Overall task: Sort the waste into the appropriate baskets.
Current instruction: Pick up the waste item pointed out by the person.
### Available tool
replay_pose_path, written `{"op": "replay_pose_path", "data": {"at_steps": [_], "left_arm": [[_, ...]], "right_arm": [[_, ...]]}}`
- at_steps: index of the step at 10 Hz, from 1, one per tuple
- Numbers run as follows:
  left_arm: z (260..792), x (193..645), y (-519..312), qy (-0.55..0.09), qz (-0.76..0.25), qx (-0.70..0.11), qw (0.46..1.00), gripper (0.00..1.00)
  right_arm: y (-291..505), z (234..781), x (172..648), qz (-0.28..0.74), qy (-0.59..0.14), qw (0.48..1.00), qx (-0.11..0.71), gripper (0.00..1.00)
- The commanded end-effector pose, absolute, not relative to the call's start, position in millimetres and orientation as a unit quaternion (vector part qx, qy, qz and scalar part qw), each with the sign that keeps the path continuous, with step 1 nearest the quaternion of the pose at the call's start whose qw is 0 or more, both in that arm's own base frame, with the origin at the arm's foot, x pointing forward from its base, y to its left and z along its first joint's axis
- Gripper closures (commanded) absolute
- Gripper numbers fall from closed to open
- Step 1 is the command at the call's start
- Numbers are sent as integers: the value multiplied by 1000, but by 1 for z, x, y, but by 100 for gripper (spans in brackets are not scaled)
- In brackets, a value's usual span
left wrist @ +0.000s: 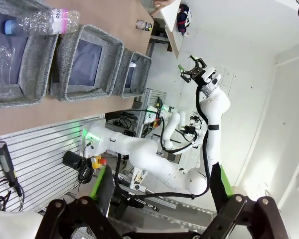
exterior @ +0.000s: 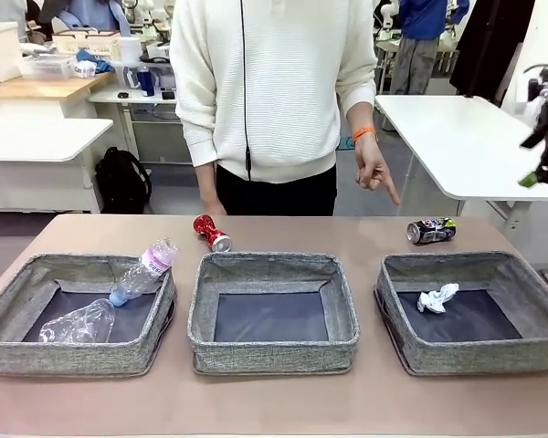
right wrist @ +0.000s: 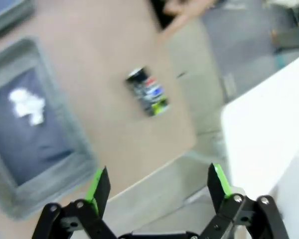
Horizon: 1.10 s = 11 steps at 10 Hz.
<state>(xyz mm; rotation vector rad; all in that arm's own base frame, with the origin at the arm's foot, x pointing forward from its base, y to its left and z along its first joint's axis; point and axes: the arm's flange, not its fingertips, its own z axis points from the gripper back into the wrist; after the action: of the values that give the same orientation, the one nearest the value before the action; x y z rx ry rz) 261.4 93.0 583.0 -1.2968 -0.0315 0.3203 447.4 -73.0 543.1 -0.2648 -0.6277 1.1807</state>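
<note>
Nearest me, three grey baskets are sitting in a row on the surface [exterior: 274, 401]. The left basket [exterior: 9, 306] is holding the crushed clear plastic bottle [exterior: 78, 322], w/ the small pink-label bottle [exterior: 144, 271] leaning over its right rim. The middle basket [exterior: 272, 351] is showing just its dark floor. The right basket [exterior: 475, 351] is holding the crumpled white paper [exterior: 437, 297].

Behind them the crushed red can [exterior: 212, 233] is lying just past the middle basket. The crushed black can [exterior: 431, 231] is lying just past the right one, nr the far right corner.

The right claw [exterior: 534, 175] is hanging high off the right side, jaws wide, nothing in them, looking down at the black can. The left claw [left wrist: 162, 184] is gaping wide & empty too, pointing away from the waste.

I'm guessing the black can is next. Best approach: drop straight down, jaws straddling its narrow side, then lift well clear before crossing any rim.

Room is tight: basket wall just nearside, surface edge just behind, and the person's hand [exterior: 374, 169] is pointing down beyond. It's more open leftward, twd the red can.
</note>
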Motion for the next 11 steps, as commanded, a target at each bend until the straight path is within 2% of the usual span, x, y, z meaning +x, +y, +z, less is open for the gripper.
{"op": "replay_pose_path", "data": {"at_steps": [1, 2, 7, 9, 11], "left_arm": [[585, 261, 93, -23, 142, -607, 781, 0], [585, 261, 93, -23, 142, -607, 781, 0], [585, 261, 93, -23, 142, -607, 781, 0], [585, 261, 93, -23, 142, -607, 781, 0], [585, 261, 93, -23, 142, -607, 781, 0]], "right_arm": [[-76, 516, 449, 526, -390, 753, -63, 0], [-73, 543, 447, 546, -290, 777, -122, 0], [-71, 534, 447, 550, -299, 770, -123, 0], [-50, 511, 506, 654, -136, 726, -162, 0], [-35, 480, 573, 696, -54, 706, -120, 0]]}}
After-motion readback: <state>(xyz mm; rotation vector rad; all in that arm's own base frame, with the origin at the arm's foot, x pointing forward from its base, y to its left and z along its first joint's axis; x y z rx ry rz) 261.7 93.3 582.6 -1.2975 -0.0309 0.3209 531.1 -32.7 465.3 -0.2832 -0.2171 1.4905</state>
